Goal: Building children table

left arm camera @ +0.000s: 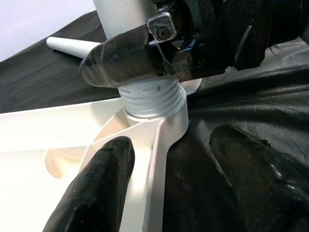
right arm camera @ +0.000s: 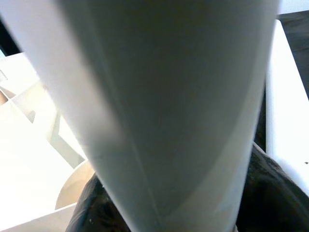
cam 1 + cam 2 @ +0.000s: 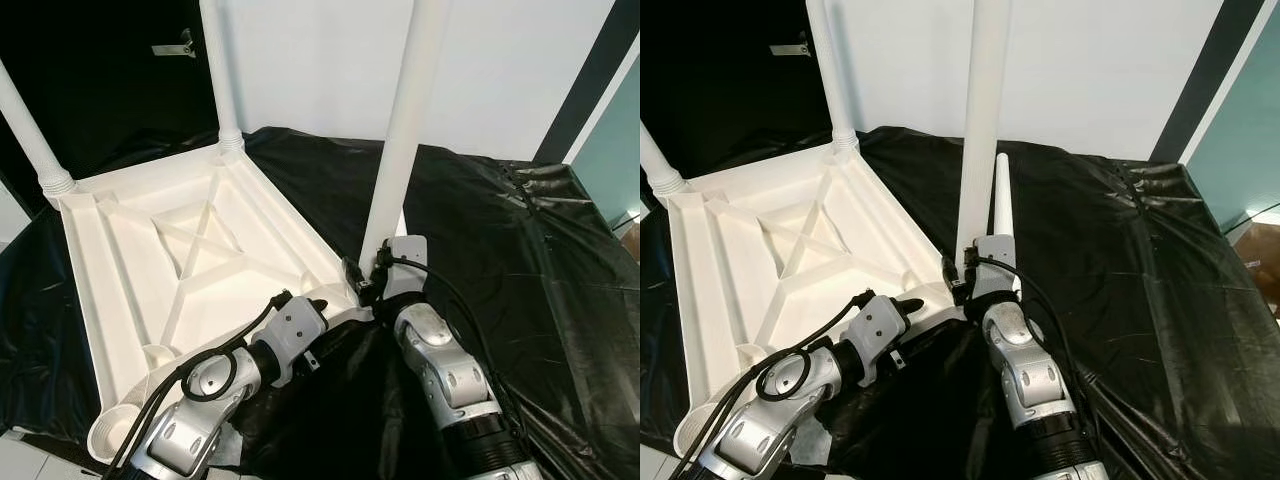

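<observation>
**Third leg going into its corner socket**

The white plastic tabletop (image 3: 190, 250) lies upside down on a surface draped in black plastic sheet (image 3: 500, 260), ribs and sockets facing up. Two legs already stand in the far corners (image 3: 222, 80) and (image 3: 30, 140). The right end effector (image 3: 372, 282) is clenched around the base of a third leg (image 3: 400, 130), held upright over the near corner socket (image 1: 159, 118) — the wrist view shows its threaded end partly seated there. The left end effector (image 1: 169, 179) is released, its fingers (image 1: 104, 183) straddling the tabletop's rim just below that socket. A fourth leg (image 3: 1002, 200) lies on the sheet behind the right arm.

The parts look like light, stiff, hollow moulded plastic, smooth and probably slippery. A long leg gripped low will tend to lever sideways, so a firm hold near the thread seems best, with the tabletop braced at its rim against turning.

The remaining socket at the near left corner (image 3: 115, 430) is an open round cup with nothing in it.
</observation>
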### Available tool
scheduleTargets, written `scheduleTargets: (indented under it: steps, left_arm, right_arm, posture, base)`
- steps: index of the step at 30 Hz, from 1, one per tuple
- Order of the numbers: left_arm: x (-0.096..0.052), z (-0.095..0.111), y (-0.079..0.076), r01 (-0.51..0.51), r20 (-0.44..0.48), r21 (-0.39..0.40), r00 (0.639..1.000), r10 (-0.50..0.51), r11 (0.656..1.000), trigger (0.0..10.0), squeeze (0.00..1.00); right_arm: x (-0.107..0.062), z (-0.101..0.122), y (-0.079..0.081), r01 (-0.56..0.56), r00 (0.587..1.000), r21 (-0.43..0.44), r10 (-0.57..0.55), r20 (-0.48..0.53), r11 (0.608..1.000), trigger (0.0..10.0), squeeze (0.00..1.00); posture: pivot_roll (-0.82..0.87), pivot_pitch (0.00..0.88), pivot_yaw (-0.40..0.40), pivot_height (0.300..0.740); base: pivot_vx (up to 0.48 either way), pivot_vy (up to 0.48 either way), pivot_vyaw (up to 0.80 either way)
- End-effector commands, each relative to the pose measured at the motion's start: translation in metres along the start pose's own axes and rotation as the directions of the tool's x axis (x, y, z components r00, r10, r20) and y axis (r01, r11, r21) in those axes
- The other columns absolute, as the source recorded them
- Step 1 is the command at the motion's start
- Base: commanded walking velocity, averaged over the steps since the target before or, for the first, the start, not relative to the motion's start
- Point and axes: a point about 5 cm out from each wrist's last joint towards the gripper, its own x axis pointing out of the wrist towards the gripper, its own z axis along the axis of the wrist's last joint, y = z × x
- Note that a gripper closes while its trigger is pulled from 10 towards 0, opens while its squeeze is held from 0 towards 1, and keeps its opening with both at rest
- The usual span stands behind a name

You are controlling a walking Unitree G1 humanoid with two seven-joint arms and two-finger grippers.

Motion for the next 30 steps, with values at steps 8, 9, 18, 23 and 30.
scheduleTargets:
  steps: [8,9,18,23,30]
  left_arm:
    - [-0.001,0.003,-0.001,0.016,-0.009,0.010,1.000,-0.015,1.000,10.0,0.00]
    - [-0.002,0.003,-0.002,0.017,-0.009,0.011,1.000,-0.017,1.000,10.0,0.00]
    - [-0.004,0.004,-0.002,0.019,-0.013,0.012,1.000,-0.019,1.000,10.0,0.00]
    - [-0.003,0.004,-0.002,0.017,-0.013,0.013,1.000,-0.017,1.000,10.0,0.00]
    - [-0.002,0.003,0.001,0.008,-0.017,0.018,1.000,-0.008,1.000,10.0,0.00]
  right_arm:
    - [-0.002,-0.001,0.001,-0.042,0.999,-0.011,0.042,-0.012,0.999,10.0,1.00]
    - [-0.003,0.000,-0.002,-0.073,0.997,-0.026,0.073,-0.006,0.997,10.0,1.00]
    - [-0.018,0.007,-0.029,-0.305,0.951,-0.121,0.309,0.016,0.945,10.0,1.00]
    - [-0.019,0.009,-0.036,-0.345,0.937,-0.148,0.349,0.006,0.927,10.0,0.00]
    - [-0.003,0.012,-0.054,-0.518,0.854,-0.189,0.516,-0.063,0.834,10.0,0.00]
  posture:
    - [-0.01,0.000,-0.031,0.740]
    - [-0.02,0.000,-0.028,0.740]
    - [-0.02,0.000,-0.034,0.740]
    - [-0.01,0.000,-0.035,0.740]
    - [0.00,0.000,-0.043,0.740]
  base:
    - [0.000,0.000,0.00]
    - [0.000,0.000,0.00]
    - [0.000,0.000,0.00]
    - [0.000,0.000,0.00]
    - [0.000,0.000,0.00]
